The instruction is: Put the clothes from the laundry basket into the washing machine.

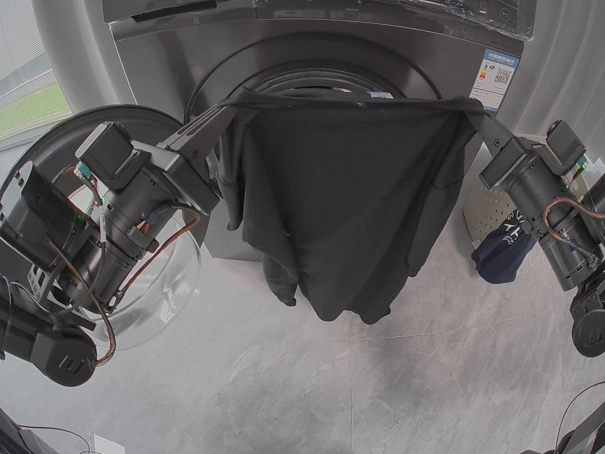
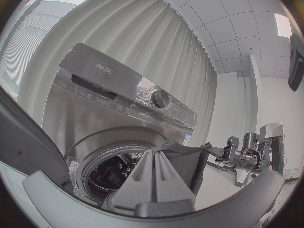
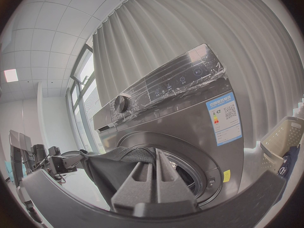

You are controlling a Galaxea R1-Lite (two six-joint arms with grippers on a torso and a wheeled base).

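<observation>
Fingers of the left gripper (image 1: 230, 110) are pressed together on one top corner of the black garment (image 1: 340, 203). Those of the right gripper (image 1: 471, 111) pinch the opposite corner. The held edge runs taut from one pair of tips to the other, and the rest hangs slack below them. Just beyond both pairs of tips, at about their height, is the open drum mouth (image 1: 315, 83) of the washing machine (image 1: 157, 64). The taut edge lies across it, not pointing in. Both arms look equally near. Outward past the right fingers stands the laundry basket (image 1: 488, 212) with a navy garment (image 1: 501, 253) draped over its side.
</observation>
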